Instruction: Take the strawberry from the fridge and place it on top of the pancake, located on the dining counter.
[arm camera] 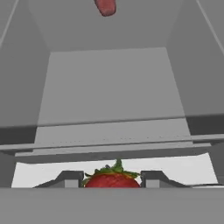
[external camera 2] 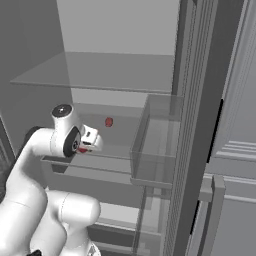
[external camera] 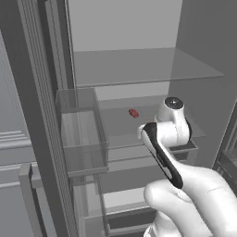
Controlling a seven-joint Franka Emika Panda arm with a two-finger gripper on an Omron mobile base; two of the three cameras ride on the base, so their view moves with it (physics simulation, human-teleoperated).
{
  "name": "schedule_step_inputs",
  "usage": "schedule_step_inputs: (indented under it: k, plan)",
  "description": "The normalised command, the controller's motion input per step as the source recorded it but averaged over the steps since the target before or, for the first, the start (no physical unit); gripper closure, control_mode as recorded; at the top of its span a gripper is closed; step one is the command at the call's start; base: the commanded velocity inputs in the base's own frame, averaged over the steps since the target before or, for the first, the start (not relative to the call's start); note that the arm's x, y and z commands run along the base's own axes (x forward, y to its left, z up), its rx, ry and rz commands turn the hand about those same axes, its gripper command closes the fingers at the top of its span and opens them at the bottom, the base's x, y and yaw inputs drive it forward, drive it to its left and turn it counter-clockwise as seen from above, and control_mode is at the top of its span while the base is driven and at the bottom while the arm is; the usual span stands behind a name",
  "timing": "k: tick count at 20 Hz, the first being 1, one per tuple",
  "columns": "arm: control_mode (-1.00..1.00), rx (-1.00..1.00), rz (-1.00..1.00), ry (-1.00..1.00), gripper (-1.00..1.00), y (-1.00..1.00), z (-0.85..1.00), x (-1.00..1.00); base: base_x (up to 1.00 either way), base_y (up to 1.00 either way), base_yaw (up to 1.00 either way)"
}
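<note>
The strawberry, red with green leaves, sits between my two dark fingertips at the bottom of the hand view. My gripper is shut on it. In the right base view the gripper hangs just in front of a clear shelf inside the open fridge, with a bit of the red strawberry showing at its tip. From the left base view the wrist covers the fingers. The pancake and the dining counter are out of view.
A small reddish item lies farther back on the same shelf. A clear door bin juts out on the open door. A glass shelf spans above the hand.
</note>
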Motion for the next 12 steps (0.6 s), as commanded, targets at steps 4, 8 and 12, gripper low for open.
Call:
schedule_step_inputs:
  k: [4,8,12]
  plan:
    - [-1.00,0.00,0.00,0.00,1.00,0.00,1.00,-1.00,0.00,0.00,0.00]
    - [-1.00,0.00,0.00,0.00,1.00,0.00,1.00,-1.00,0.00,0.00,0.00]
    - [-1.00,0.00,0.00,0.00,1.00,0.00,1.00,-0.98,0.00,0.00,0.00]
